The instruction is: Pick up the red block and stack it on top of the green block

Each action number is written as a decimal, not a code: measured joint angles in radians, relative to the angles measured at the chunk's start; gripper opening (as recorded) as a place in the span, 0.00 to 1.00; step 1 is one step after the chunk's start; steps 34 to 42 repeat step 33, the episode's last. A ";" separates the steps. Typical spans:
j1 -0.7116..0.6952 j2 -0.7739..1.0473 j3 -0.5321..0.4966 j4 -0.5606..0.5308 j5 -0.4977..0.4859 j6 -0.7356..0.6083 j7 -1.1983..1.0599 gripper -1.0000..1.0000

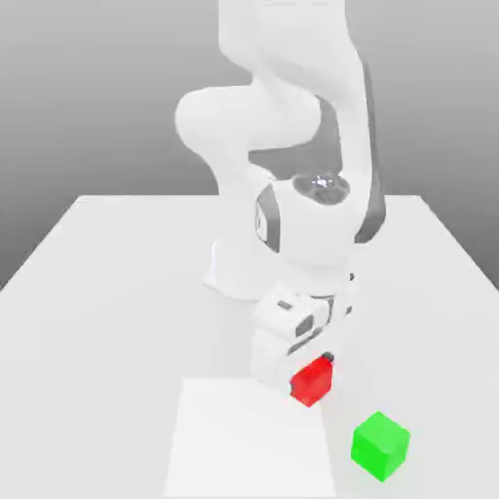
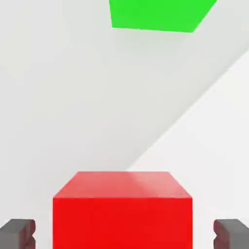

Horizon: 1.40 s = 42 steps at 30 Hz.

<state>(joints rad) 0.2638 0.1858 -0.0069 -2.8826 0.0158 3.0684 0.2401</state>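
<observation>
White robot arm (image 1: pixel 292 127)
Rounded white shells, dark grey bands at the joints, small dark marks on the hand (image 1: pixel 302 331).

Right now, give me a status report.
Gripper open, gap either side of red block. Red not yet on green. Nothing seen between the blocks.

Red block (image 2: pixel 122 221) between fingertips (image 2: pixel 17 234) — green block (image 2: pixel 160 14) apart from it — pale surface (image 2: pixel 73 97) beyond.

Green block (image 1: pixel 380 446) right of red block (image 1: pixel 312 381)
</observation>
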 joint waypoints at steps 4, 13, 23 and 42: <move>-0.002 0.009 0.002 0.001 -0.003 0.007 0.002 0.00; 0.001 -0.257 -0.003 -0.027 -0.016 -0.231 0.004 0.00; 0.069 -0.132 0.024 0.295 -0.005 -0.430 -0.265 0.00; 0.076 0.065 0.028 0.374 -0.029 -0.311 -0.305 1.00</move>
